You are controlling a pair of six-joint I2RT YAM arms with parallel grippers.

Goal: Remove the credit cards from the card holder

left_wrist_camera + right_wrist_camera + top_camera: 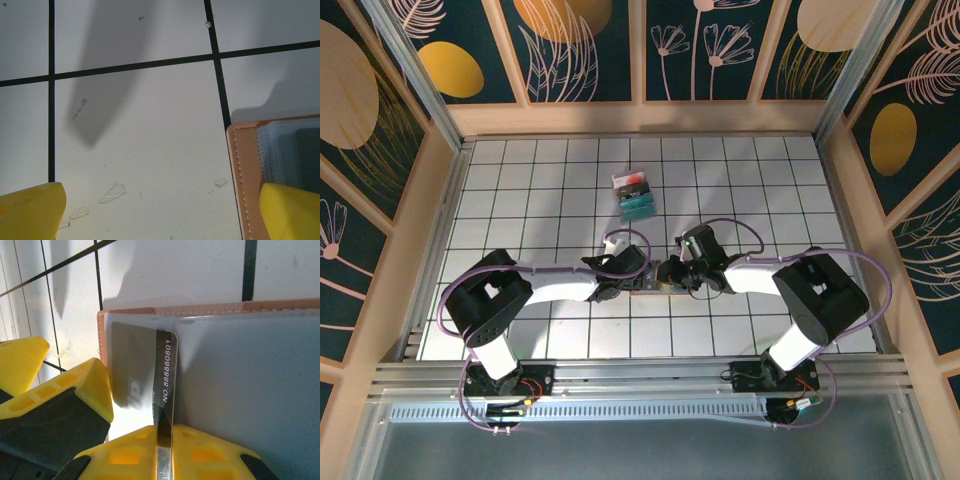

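Note:
The card holder (210,307) lies open on the white table, its pinkish-tan rim around grey-blue inner faces. My right gripper (172,435) is shut on the near end of a dark credit card (166,365) printed with a white number. The card stands on edge over the holder's left half, and I cannot tell whether its far end is still in a pocket. My left gripper (160,215) is open wide, one yellow finger (290,210) resting on the holder's corner (245,165). In the top view both grippers meet over the holder (655,284) at the table's middle.
A teal rectangular pack (635,195) with red and black parts lies further back on the gridded table (770,180). Wooden walls (640,118) border the table. The left gripper's yellow finger (85,390) sits close beside the held card.

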